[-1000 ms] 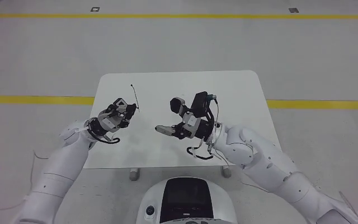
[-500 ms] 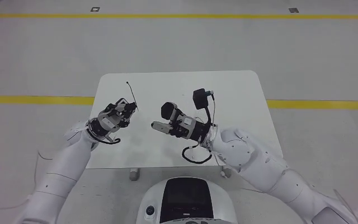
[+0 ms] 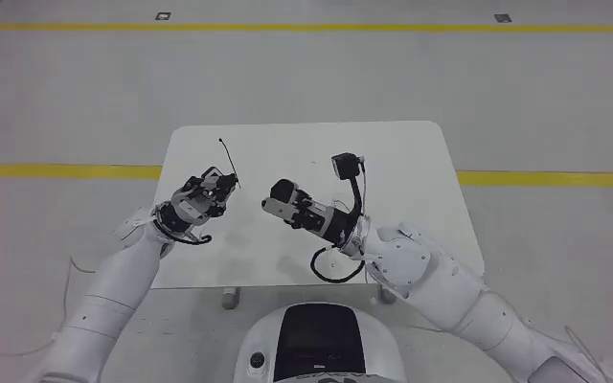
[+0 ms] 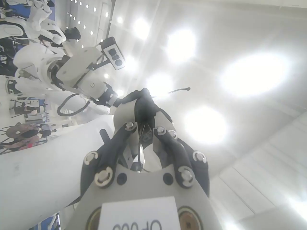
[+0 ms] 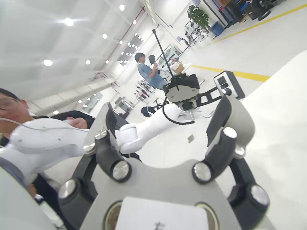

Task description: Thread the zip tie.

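Observation:
A thin black zip tie (image 3: 228,159) sticks up from my left gripper (image 3: 215,186), which is shut on its lower end above the left part of the white table (image 3: 402,153). In the left wrist view the tie (image 4: 178,90) juts out past the closed fingertips (image 4: 140,101). My right gripper (image 3: 273,198) hangs open a short way to the right of the left one, facing it. The right wrist view looks between its own spread fingers (image 5: 109,118) at the left gripper (image 5: 182,88), and the tie (image 5: 163,51) stands upright from it.
The table has bare surface around and behind both grippers. Yellow floor lines (image 3: 536,178) run behind the table. People stand in the room beyond, away from the work.
My right gripper has moved left toward the left gripper and turned to face it. The left gripper has shifted slightly, still holding the tie.

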Controlling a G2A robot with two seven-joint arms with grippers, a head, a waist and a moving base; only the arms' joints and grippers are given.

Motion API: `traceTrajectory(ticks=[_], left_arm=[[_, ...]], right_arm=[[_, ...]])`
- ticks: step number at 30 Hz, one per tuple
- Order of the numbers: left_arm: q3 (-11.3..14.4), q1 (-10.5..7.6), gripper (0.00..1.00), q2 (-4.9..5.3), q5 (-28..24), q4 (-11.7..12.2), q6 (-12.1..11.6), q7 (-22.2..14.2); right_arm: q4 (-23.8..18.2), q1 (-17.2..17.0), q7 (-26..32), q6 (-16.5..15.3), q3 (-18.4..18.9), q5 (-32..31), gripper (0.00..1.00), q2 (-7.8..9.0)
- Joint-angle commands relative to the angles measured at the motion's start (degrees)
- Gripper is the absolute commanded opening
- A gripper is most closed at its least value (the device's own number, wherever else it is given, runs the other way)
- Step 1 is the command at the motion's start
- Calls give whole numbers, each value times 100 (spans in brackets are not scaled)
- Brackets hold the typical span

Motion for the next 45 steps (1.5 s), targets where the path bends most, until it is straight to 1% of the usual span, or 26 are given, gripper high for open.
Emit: traceTrajectory(ticks=[1,2,4,5,7,11,12,13,19,20,22,24,28,30,32,38,40,41,42,43,45], left_arm=[[24,-12,0,-21,-26,65,-73,-95],[36,-22,0,-29,-27,96,-88,-114],[73,-47,0,-48,13,153,-147,-166],[87,-57,0,-56,27,178,-173,-175],[116,-74,0,-71,68,206,-229,-198],[154,-94,0,-105,48,269,-308,-198],[153,-107,0,-109,84,290,-344,-189],[127,-123,0,-107,168,280,-432,-152],[127,-123,0,-107,168,280,-432,-152],[127,-123,0,-107,168,280,-432,-152],[184,-84,0,-134,149,225,-487,49],[250,-66,0,-171,-25,233,-478,31],[395,-135,0,-254,-191,360,-570,-18],[458,-178,0,-285,-190,429,-605,-36],[504,-213,0,-306,-131,455,-672,-78],[504,-213,0,-306,-131,455,-672,-78],[531,-174,0,-322,-125,368,-726,78],[553,-146,0,-334,-149,322,-741,99],[560,-125,0,-351,-217,292,-787,98],[568,-114,0,-364,-265,289,-812,95],[571,-112,0,-395,-397,321,-859,106]], right_arm=[[161,9,160,0,43,955,100,-52],[220,-41,154,5,36,1326,100,-84],[401,-23,242,30,44,1734,100,-142],[453,-63,222,92,30,2070,100,-175],[566,-7,277,131,39,2247,100,-224],[625,-43,289,201,17,3106,100,-364],[625,-43,289,201,17,3106,100,-364],[625,-43,289,201,17,3106,100,-364],[625,-43,289,201,17,3106,100,-364],[596,-88,298,246,14,3170,100,-373],[565,-185,446,245,23,3601,100,-416],[600,-225,491,227,29,3883,100,-463],[718,-254,488,204,9,4425,100,-592],[775,-246,453,205,0,4578,100,-648],[821,-217,421,225,-3,4540,100,-678],[814,-226,418,236,-3,4533,100,-679],[721,-292,425,262,22,4513,100,-701],[700,-316,453,260,27,4545,100,-715],[704,-331,472,263,41,4555,99,-733],[711,-343,472,254,51,4564,95,-749],[724,-376,477,222,68,4614,78,-788]])
